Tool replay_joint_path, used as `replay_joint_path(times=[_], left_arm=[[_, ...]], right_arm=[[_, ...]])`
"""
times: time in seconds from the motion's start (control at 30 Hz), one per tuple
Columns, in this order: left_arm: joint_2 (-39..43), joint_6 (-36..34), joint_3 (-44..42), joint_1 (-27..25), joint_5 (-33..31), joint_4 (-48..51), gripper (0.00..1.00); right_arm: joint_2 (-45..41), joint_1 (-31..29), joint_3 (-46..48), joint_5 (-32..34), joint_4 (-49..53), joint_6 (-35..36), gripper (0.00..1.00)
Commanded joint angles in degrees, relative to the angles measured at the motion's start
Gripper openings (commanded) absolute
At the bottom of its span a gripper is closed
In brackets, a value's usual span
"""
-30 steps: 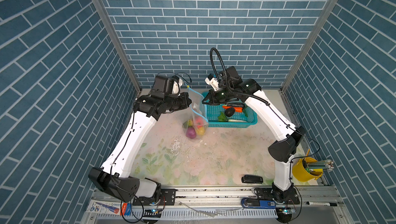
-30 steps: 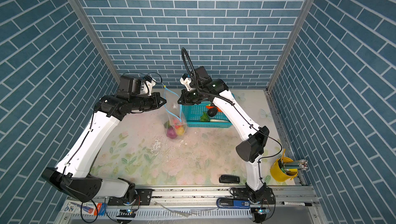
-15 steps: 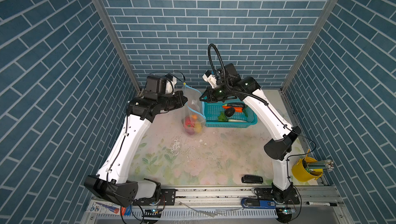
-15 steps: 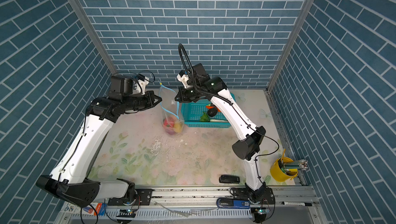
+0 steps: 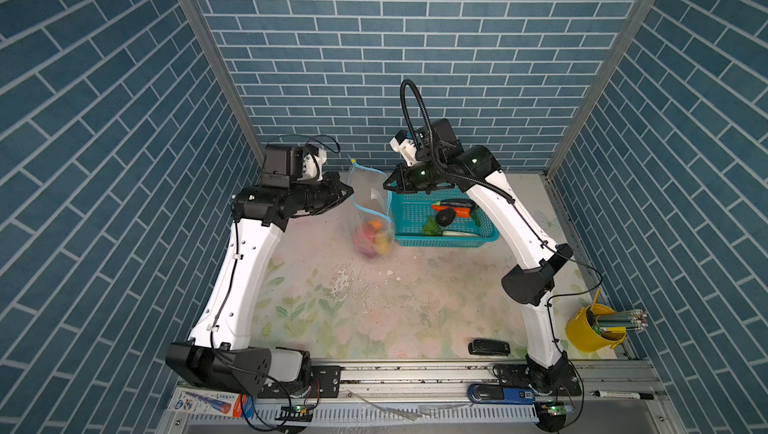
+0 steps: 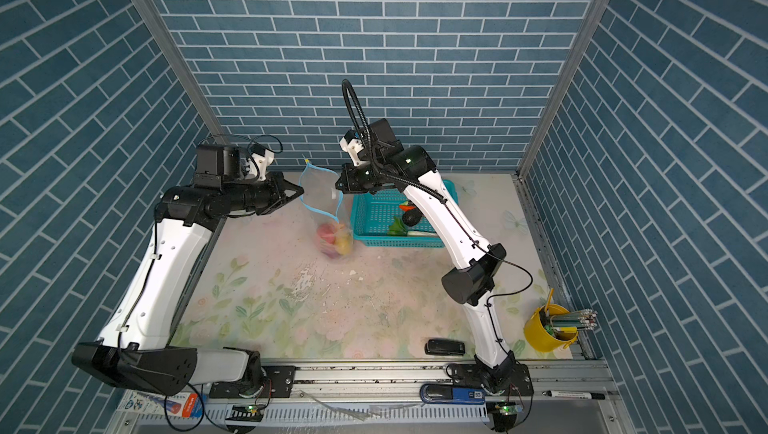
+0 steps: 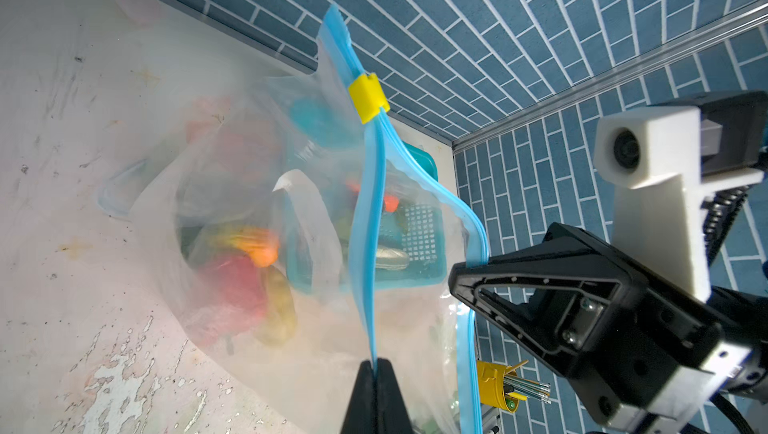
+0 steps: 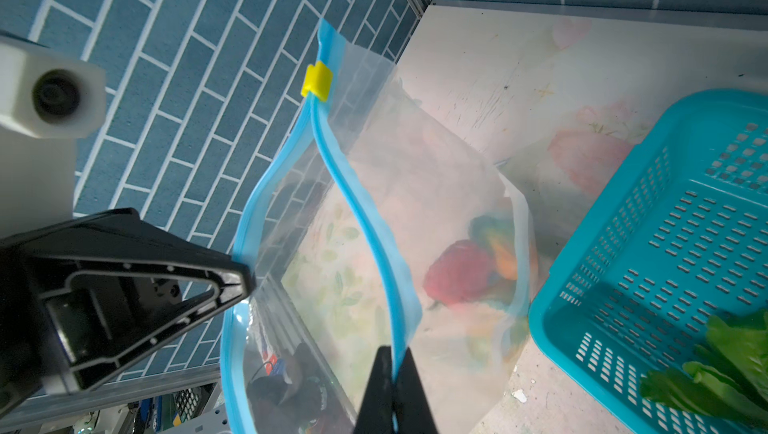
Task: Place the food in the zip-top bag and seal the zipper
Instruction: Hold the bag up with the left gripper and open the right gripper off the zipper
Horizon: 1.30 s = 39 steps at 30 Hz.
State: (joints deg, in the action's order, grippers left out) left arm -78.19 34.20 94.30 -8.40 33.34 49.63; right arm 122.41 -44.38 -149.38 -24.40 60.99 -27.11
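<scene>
Two arms rise from the front rail, bend at the elbow and reach inward with their forearms roughly level, so the left gripper (image 5: 348, 194) and right gripper (image 5: 386, 183) point at each other across the zip-top bag (image 5: 368, 199), near the back wall. Left fingers are together, pinched on one lip of the zipper (image 7: 365, 245); the left wrist view shows the blue strip running straight into the closed tips. Right fingers are likewise together, clamped on the other lip. The mouth gapes between the two grips, and the lips meet at one yellow slider (image 7: 365, 97) at the raised far end. One bag hangs from both grips just beside the teal basket (image 5: 486, 237); its loaded bottom sags low over the floral mat (image 5: 374, 307), and I cannot tell whether it touches. Food in the bag, blurred through the plastic: one red piece (image 7: 237, 286), one yellow potato (image 7: 280, 307), one orange piece (image 7: 262, 251); anything further in there is not countable. Food in the basket, at least five pieces: one orange carrot (image 5: 451, 210), one dark eggplant (image 5: 445, 217), one dark avocado, one bunch of leafy greens (image 5: 430, 226), one white piece (image 5: 459, 233). Also on the mat: one yellow cup (image 5: 590, 332) of pencils at the right edge and one black device (image 5: 488, 346) near the front.
</scene>
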Motion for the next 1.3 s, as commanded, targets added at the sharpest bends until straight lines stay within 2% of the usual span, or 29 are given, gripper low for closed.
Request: replay_joint_path(times=[0.0,0.17,0.53,0.9,1.1,1.27], left_arm=[[-1.3,-0.6,1.6,1.1,1.9,1.5,0.00],[-2.4,-1.8,5.0,1.1,1.7,3.9,0.00],[-4.3,-3.5,5.8,1.0,2.3,6.4,0.00],[-6.7,-1.9,3.6,0.3,4.6,2.9,0.00],[-6.9,-2.2,3.7,0.0,5.0,2.9,0.00],[-6.8,-2.5,3.5,0.0,5.0,2.8,0.00]], right_arm=[[0.5,-0.6,-3.3,0.7,-0.1,-1.1,0.00],[0.4,-1.0,-1.9,0.9,-0.4,-0.7,0.00],[0.4,-1.3,2.2,-0.6,-3.2,-0.7,0.00],[-0.5,-1.0,6.5,1.3,-4.4,1.3,0.02],[-0.9,-1.0,7.0,2.6,-4.5,1.6,0.11],[-1.9,-1.0,7.2,4.1,-4.6,1.8,0.34]])
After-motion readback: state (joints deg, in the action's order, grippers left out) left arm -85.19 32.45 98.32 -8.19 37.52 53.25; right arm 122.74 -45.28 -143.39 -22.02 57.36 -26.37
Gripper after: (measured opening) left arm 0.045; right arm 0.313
